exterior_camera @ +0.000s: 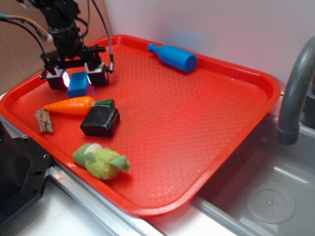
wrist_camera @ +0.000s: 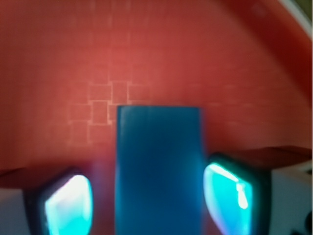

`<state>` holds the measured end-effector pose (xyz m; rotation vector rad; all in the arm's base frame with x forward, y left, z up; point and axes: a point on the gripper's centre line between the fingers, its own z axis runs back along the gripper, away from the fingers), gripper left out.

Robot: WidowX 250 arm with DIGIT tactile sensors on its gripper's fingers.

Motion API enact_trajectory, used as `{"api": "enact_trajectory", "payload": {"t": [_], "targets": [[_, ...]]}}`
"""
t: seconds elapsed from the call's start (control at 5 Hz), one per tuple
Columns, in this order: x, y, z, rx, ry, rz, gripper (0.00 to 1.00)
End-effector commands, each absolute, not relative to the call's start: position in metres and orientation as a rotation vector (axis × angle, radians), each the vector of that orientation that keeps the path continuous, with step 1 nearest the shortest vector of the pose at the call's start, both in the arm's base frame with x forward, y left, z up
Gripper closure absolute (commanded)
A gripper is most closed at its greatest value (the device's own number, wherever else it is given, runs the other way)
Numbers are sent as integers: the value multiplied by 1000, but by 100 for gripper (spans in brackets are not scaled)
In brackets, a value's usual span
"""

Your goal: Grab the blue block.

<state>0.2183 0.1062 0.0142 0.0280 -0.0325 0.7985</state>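
Note:
The blue block [exterior_camera: 78, 83] lies on the red tray [exterior_camera: 197, 113] near its far left corner. My gripper [exterior_camera: 78, 77] is lowered over it, one finger on each side. The wrist view shows the blue block [wrist_camera: 159, 171] filling the middle between the two glowing fingertips [wrist_camera: 68, 205]. A strip of red tray shows between the left pad and the block, and a thinner strip on the right. The gripper [wrist_camera: 149, 200] is open and straddles the block without pinching it.
On the tray just in front of the gripper lie an orange carrot [exterior_camera: 71, 105], a black cube [exterior_camera: 100, 121], a small wooden piece [exterior_camera: 44, 120] and a green plush toy [exterior_camera: 101, 161]. A blue bottle-shaped toy [exterior_camera: 173, 56] lies at the back. A grey faucet [exterior_camera: 295, 83] and sink [exterior_camera: 266, 196] are on the right.

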Motion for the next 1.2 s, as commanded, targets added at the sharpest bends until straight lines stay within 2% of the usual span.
{"api": "enact_trajectory", "payload": {"t": [0.0, 0.2, 0.4, 0.8, 1.0], "targets": [[221, 108, 19, 24, -42, 788, 100], [203, 91, 68, -1, -66, 575, 100], [178, 65, 116, -33, -143, 343, 100], [181, 33, 217, -41, -89, 196, 100], [182, 37, 258, -48, -104, 221, 100]]}}
